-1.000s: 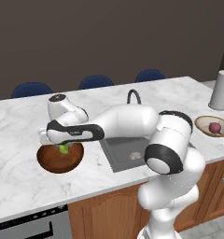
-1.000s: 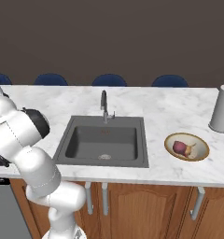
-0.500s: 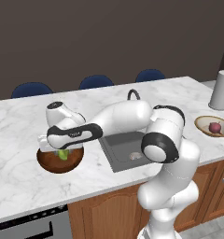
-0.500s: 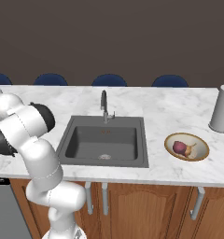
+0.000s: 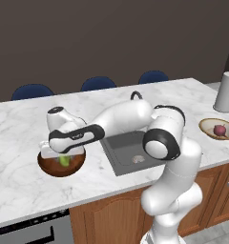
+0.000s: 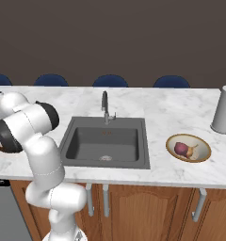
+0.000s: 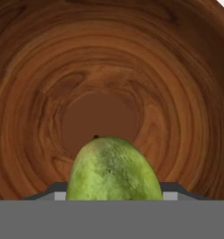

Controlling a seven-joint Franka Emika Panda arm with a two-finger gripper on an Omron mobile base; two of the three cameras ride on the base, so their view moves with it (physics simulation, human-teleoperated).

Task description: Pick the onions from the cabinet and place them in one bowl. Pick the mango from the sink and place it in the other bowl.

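Note:
My gripper reaches down into the dark reddish-brown bowl at the left of the marble counter. It is shut on the yellow-green mango. In the hand view the mango sits between the fingertips, just above the wooden bowl's floor. At the right of the counter, the shallow tan bowl holds a reddish-purple onion with a yellow-brown onion beside it. The grey sink lies between the two bowls. Wooden cabinet doors are in view below the counter.
A grey paper towel roll stands at the counter's far right. The faucet rises behind the sink. Blue chair backs line the far side of the counter. My arm spans from the sink to the dark bowl.
The hand has sunk lower into the dark bowl with the mango in it, and the arm's elbow has swung forward over the sink.

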